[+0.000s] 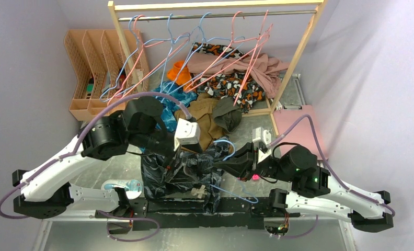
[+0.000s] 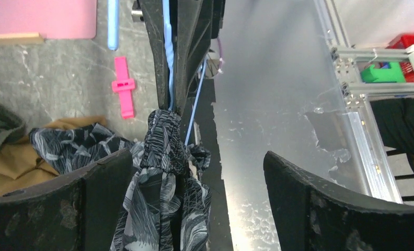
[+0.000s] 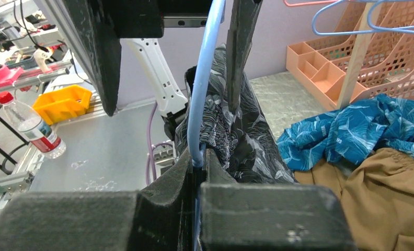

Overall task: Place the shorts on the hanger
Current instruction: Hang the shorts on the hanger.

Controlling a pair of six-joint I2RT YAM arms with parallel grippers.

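Right tool [image 3: 200, 162]: clamped shut on the light-blue wire of the hanger [image 3: 200, 89], and that thin run of frame is all it has.
Left tool [image 2: 197, 157]: jaws spread as wide as they go, nothing held. Its fingers [image 2: 58, 209] straddle the gathered cloth, and it's too close to call whether the near one brushes it.
Shorts [image 2: 163, 141]: bunched on the hanger wire right at the right tool's tips. The elastic waistband is scrunched into a tight knot, and the rest hangs down between the two arms at the near edge of the tabletop [image 2: 64, 89].
Handling, shorts: a judgement call here, but they look light, limp and fairly slick, so they will sag and slide along the wire rather than stay where put.
Where to grip: the ribbed waistband looks like the best bet, since it is thicker, has more bite, and can be drawn along the wire.
Handling, hanger: thin and springy by the look of it, and likely to twist in a one-point pinch if the cloth is pulled hard.
Nearby: a pink clip [image 2: 124, 86] lies on the tabletop, and a teal-blue garment [image 3: 361, 130] and a brown garment [image 3: 398, 204] are heaped beyond.
Writing: nothing legible anywhere. The water bottle [image 3: 35, 133] has a label, but it is too small to read.
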